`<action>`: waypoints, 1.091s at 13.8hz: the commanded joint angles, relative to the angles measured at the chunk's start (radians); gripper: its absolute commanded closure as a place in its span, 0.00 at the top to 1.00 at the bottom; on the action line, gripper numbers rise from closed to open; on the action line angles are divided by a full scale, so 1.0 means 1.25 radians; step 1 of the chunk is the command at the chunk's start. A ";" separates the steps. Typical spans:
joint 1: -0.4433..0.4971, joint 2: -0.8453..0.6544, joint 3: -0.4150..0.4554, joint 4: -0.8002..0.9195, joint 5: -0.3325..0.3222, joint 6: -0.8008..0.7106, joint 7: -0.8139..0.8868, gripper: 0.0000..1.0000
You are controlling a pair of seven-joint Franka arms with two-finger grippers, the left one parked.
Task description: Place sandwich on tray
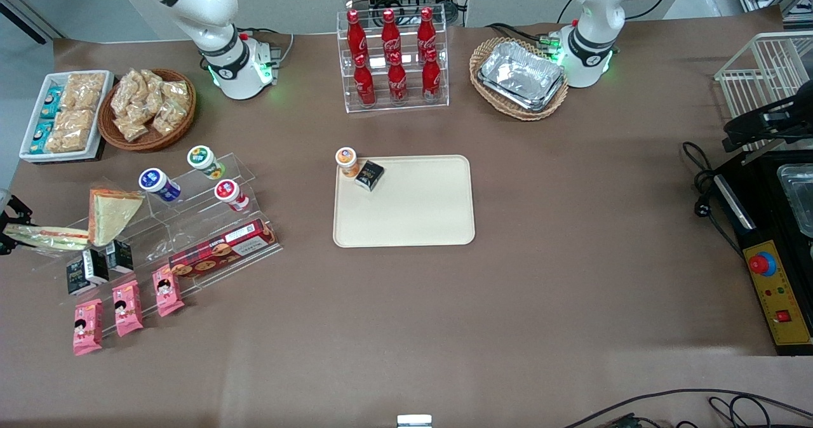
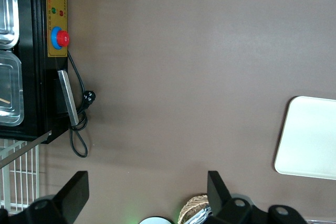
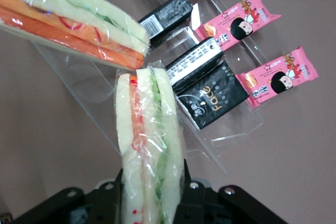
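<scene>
Brown tabletop's working-arm end: sandwich (image 3: pixel 149 150) clamped upright between hand (image 3: pixel 152 198) fingers.

The sandwich (image 3: pixel 149 150) sat in glossy, crinkled clear film between the matt black fingers of the hand (image 3: pixel 151 195), at the working arm's end of the desk (image 1: pixel 540 288), whose covering looked matt brown. The tray (image 1: pixel 413 206) was smooth cream plastic, and the display stand (image 1: pixel 190 225) was clear glossy acrylic.
</scene>
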 commanded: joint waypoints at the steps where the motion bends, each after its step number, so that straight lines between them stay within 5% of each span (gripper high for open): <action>1: -0.006 -0.022 0.004 0.012 0.016 0.000 -0.006 0.00; 8: -0.009 -0.077 0.003 0.072 0.016 -0.079 0.104 0.00; 15: 0.065 -0.114 0.012 0.125 0.010 -0.241 0.406 0.00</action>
